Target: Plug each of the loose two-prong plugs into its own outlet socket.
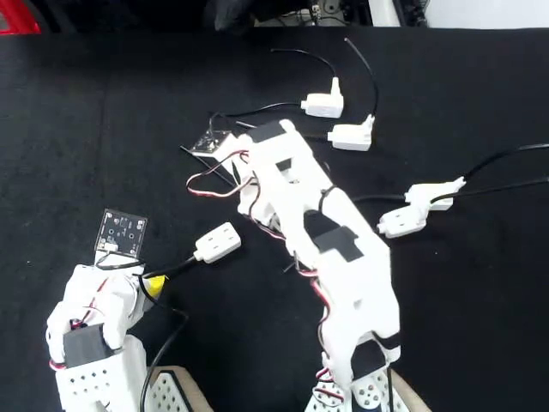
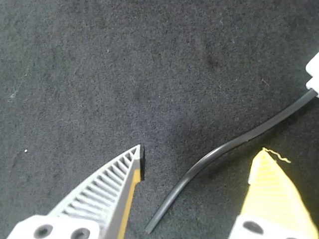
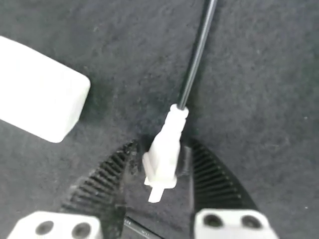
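In the right wrist view my right gripper (image 3: 162, 147) is part open around a white two-prong plug (image 3: 163, 162), black fingers on either side, prongs toward the camera. The plug's black cable (image 3: 197, 55) runs away over the cloth. A white outlet block (image 3: 40, 94) lies close beside it. My left gripper (image 2: 199, 149) stands open low over the cloth, straddling another black cable (image 2: 219, 149) that leads to a white piece (image 2: 314, 74). In the high view that cable reaches a white outlet socket (image 1: 217, 243) just beyond the left gripper (image 1: 153, 283).
Black cloth covers the table (image 1: 86, 129). Two white outlet pieces (image 1: 323, 104) (image 1: 352, 136) lie at the back, two more (image 1: 433, 194) (image 1: 401, 222) at the right, all on black cables. The right arm (image 1: 300, 206) stretches across the middle.
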### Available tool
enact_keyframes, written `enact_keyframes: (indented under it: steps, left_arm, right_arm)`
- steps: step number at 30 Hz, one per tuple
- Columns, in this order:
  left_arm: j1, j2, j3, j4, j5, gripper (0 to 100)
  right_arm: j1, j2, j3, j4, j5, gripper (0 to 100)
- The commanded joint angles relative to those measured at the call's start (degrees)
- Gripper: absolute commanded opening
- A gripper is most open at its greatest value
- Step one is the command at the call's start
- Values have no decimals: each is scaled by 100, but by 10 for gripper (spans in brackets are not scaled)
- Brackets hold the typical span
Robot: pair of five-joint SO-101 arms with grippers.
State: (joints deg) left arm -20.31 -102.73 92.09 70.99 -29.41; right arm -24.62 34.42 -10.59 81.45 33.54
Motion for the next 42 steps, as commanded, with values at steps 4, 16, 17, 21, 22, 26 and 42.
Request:
enact_keyframes:
  steps: [4,16,17,21,22,26,42]
  left_arm:
    - [48,-26,-22,44,-44,336]
    - [48,-26,-22,44,-44,336]
    - [48,-26,-22,44,-44,336]
    - [48,-26,-22,44,-44,336]
    - [48,-26,-22,44,-44,336]
    - [57,-26,-22,44,-44,336]
    - [66,-26,-22,44,-44,336]
  right_arm:
    - [-53,268,-1103,580,-26,100]
    - [-53,1385,-2580,1644,-53,100]
    - [-53,1481,-2738,1741,-53,100]
    - [62,1745,-3345,1943,-62,100]
    - [97,1780,-3433,1943,-62,100]
    - [123,1824,-3442,1960,-62,99]
    - [202,1481,-2730,1978,35,99]
